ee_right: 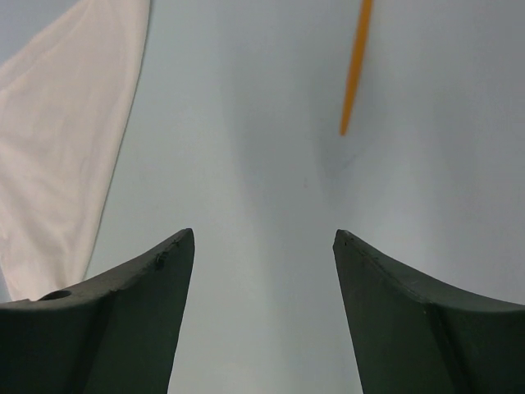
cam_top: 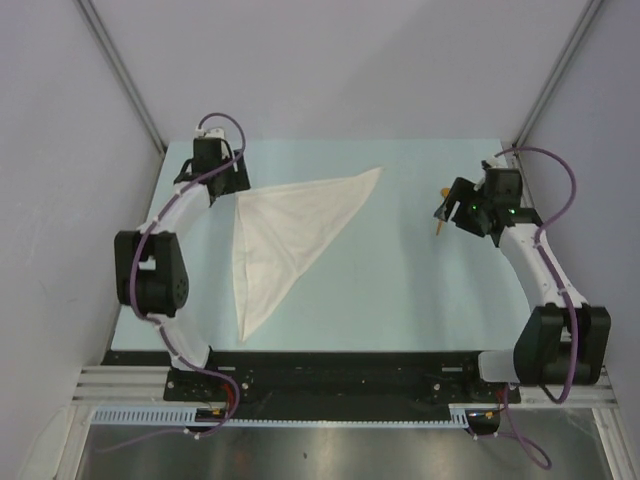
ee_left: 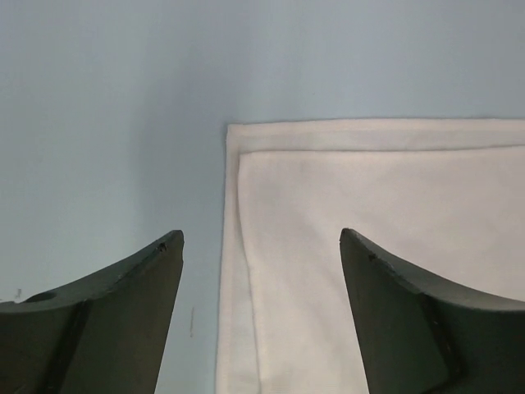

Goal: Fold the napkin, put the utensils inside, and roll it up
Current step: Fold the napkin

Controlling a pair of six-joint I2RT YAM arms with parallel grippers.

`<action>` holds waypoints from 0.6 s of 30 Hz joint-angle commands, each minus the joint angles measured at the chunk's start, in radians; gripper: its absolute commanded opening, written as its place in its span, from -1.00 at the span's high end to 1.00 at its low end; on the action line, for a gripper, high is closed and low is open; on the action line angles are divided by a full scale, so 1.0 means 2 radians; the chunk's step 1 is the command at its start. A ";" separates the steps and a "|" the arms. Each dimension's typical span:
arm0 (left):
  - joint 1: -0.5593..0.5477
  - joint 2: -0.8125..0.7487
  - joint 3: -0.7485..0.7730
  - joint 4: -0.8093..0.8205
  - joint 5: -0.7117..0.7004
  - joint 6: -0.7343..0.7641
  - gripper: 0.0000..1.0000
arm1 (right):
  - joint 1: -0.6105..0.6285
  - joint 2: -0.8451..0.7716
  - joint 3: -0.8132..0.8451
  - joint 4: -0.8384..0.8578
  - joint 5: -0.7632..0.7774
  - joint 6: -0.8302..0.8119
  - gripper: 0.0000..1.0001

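Note:
The cream-white napkin (cam_top: 290, 225) lies folded into a triangle on the left half of the pale blue table (cam_top: 400, 290). My left gripper (cam_top: 232, 182) is open and empty above the napkin's far-left corner; in the left wrist view that doubled corner (ee_left: 369, 246) lies between my jaws (ee_left: 261, 238). The orange spoon (cam_top: 441, 226) lies at the far right, partly hidden under my right gripper (cam_top: 450, 205). In the right wrist view only its thin handle (ee_right: 354, 70) shows, ahead of the open, empty gripper (ee_right: 262, 234). A napkin edge (ee_right: 57, 123) shows at the left there.
Grey enclosure walls stand close to the table's left, right and far edges. The arm bases sit on a black rail (cam_top: 340, 375) at the near edge.

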 commanded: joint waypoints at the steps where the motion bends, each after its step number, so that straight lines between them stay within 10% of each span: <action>1: -0.023 -0.118 -0.140 0.062 0.000 -0.066 -0.60 | 0.055 0.098 0.059 0.066 -0.010 0.010 -0.43; 18: -0.175 -0.379 -0.406 0.009 0.002 -0.194 -0.48 | 0.079 0.543 0.466 0.125 -0.134 0.022 -0.04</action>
